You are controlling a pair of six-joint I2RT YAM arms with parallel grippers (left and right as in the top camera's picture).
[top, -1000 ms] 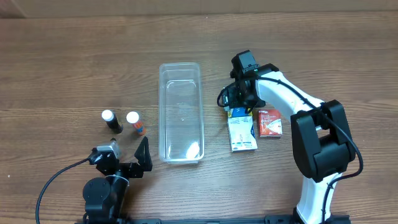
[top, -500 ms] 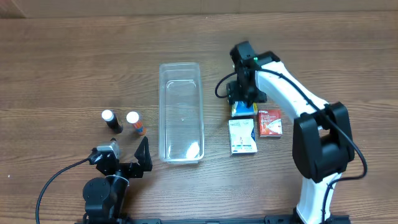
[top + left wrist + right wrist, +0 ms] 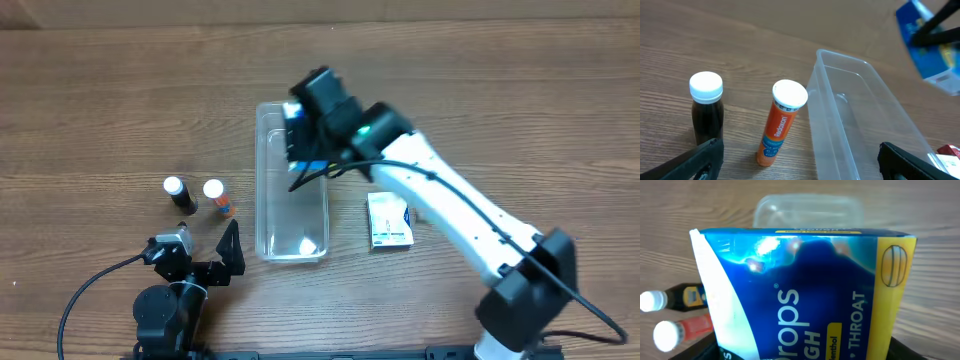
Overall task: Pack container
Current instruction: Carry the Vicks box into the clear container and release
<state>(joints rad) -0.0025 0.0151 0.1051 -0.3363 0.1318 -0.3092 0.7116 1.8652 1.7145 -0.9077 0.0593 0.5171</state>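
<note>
The container (image 3: 264, 190) is a clear, long plastic bin in the middle of the table, and it looks empty. My right gripper (image 3: 303, 148) is shut on a blue throat-drops packet (image 3: 314, 165) and holds it above the container's far end. In the right wrist view the packet (image 3: 805, 300) fills the frame, with the container (image 3: 807, 202) beyond it. My left gripper (image 3: 205, 262) is open and empty at the near left. In the left wrist view the container (image 3: 840, 55) lies to the right and the packet (image 3: 935, 45) hangs above it.
A dark bottle (image 3: 178, 193) and an orange tube (image 3: 215, 196) stand left of the container, just beyond my left gripper. A white box (image 3: 389, 218) lies right of the container. A red packet (image 3: 947, 150) shows at the far right in the left wrist view.
My right gripper lifted the blue packet from beside the white box and carried it left over the container's far end. The left arm has not moved.
</note>
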